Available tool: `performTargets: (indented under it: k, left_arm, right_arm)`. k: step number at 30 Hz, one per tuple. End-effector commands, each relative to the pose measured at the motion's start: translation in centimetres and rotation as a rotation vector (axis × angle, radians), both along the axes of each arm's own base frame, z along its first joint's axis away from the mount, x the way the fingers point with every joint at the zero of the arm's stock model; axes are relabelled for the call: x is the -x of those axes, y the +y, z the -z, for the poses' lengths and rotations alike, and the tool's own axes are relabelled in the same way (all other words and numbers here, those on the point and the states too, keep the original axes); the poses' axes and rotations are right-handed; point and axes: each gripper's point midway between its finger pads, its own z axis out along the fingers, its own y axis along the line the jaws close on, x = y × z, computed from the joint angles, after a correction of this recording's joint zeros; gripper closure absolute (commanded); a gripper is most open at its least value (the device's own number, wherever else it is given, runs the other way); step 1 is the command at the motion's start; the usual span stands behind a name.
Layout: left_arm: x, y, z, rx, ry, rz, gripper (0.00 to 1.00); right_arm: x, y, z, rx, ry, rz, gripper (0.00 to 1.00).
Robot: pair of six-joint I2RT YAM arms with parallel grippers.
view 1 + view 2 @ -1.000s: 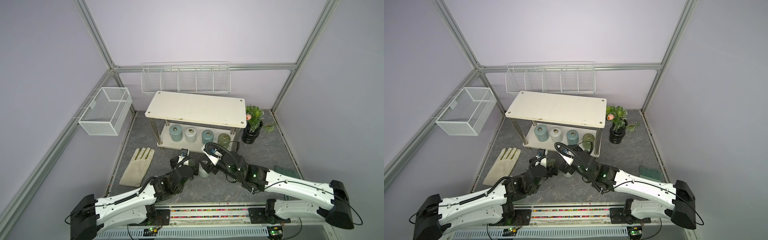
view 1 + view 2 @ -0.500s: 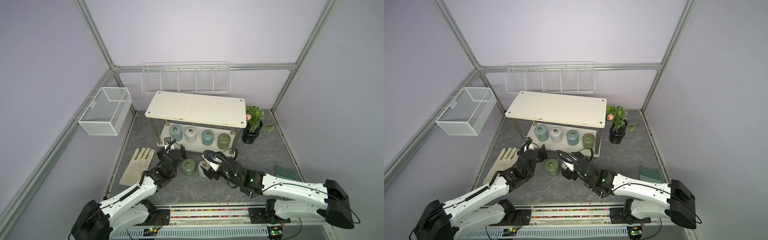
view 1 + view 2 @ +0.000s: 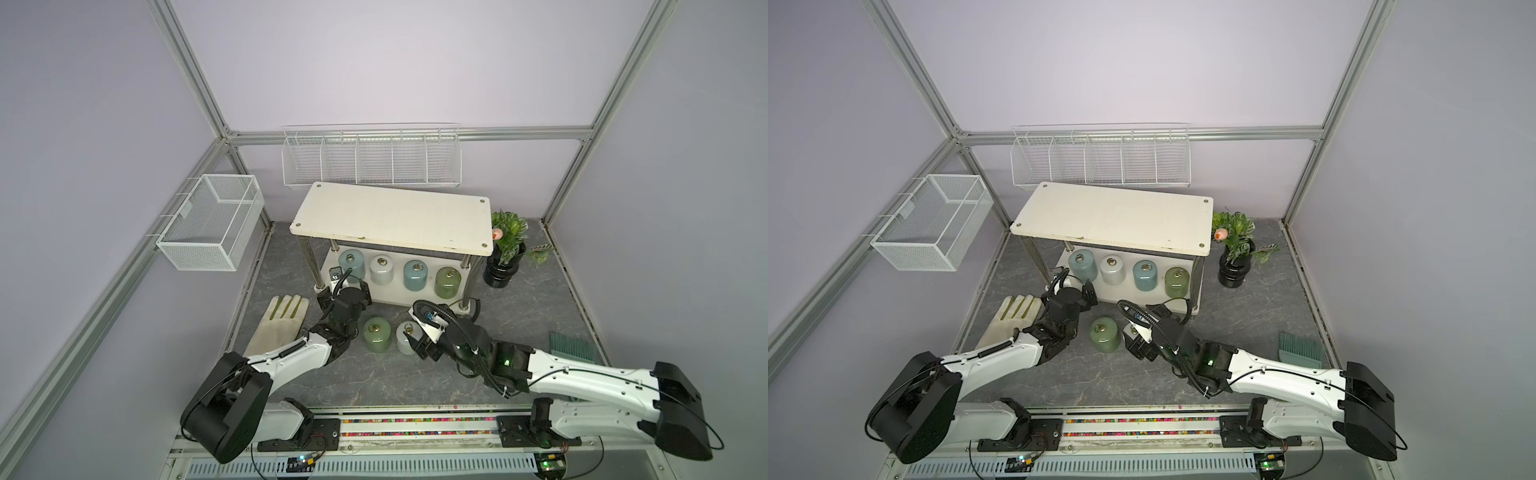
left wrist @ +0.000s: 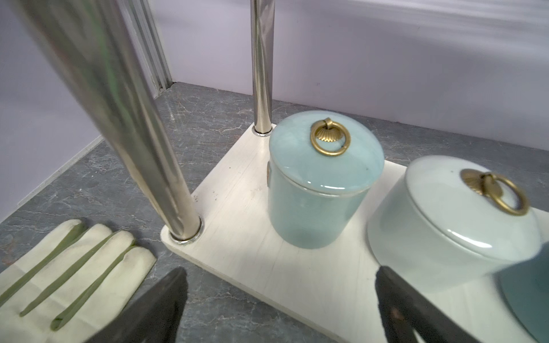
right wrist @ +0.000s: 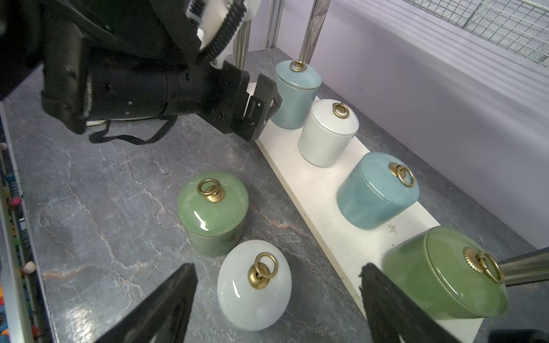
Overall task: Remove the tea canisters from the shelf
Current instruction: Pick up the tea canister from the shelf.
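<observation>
The shelf (image 3: 390, 220) holds several tea canisters on its lower board (image 4: 252, 237): blue-grey (image 3: 351, 264), white (image 3: 381, 269), blue-grey (image 3: 415, 275) and green (image 3: 447, 282). A green canister (image 3: 377, 334) and a white one (image 3: 407, 337) stand on the floor in front. My left gripper (image 3: 344, 287) is open at the shelf's left front corner, facing the leftmost blue-grey canister (image 4: 320, 184) and holding nothing. My right gripper (image 5: 277, 273) is open above the white floor canister (image 5: 252, 294), its fingers apart from it.
A cream glove (image 3: 282, 328) lies left of the left arm. A plant in a black vase (image 3: 505, 266) stands right of the shelf, and a green comb (image 3: 571, 345) lies by the right arm. Wire baskets (image 3: 212, 226) (image 3: 370, 160) hang on the walls. A chrome post (image 4: 127, 118) is close to the left gripper.
The left arm has swung from the green floor canister to the shelf's left front corner. The right gripper has come down a little over the white floor canister.
</observation>
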Motion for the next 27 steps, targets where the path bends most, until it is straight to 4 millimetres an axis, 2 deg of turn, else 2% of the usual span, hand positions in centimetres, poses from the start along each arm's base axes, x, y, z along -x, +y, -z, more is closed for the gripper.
performTargets:
  k: [1, 13, 27]
  left_arm:
    - [-0.9, -0.4, 0.6, -0.012, -0.022, 0.025, 0.0]
    - [-2.9, -1.0, 3.8, -0.05, -0.009, 0.025, 0.0]
    - [-5.5, -1.1, 3.8, -0.046, -0.031, 0.003, 0.0]
  right_arm:
    - [-0.3, -0.5, -0.7, -0.035, -0.006, 0.028, 0.11]
    - [-0.2, -0.7, -1.3, -0.042, -0.01, 0.026, 0.11]
    - [-0.8, -0.4, -1.7, -0.039, -0.02, 0.03, 0.11]
